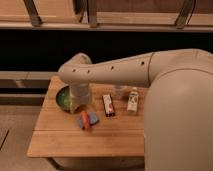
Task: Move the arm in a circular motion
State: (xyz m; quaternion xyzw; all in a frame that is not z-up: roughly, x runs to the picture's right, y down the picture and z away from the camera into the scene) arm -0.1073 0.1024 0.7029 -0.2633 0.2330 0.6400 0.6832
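The arm (pixel 115 67) is a thick beige tube with small dark holes. It reaches from the large rounded segment at the right (pixel 177 115) leftward over the wooden table (pixel 65 137). It bends at an elbow (pixel 75 70) and drops straight down. My gripper (pixel 79 106) is at the lower end of that vertical segment, well above the table beside a green bowl (pixel 62 97). It is mostly hidden by the wrist.
On the table lie an orange item on a blue cloth (pixel 86 120), a dark snack packet (pixel 108 105), a small white bottle (pixel 132 100) and a clear cup (pixel 119 91). A dark recess and wooden ledges run behind the table.
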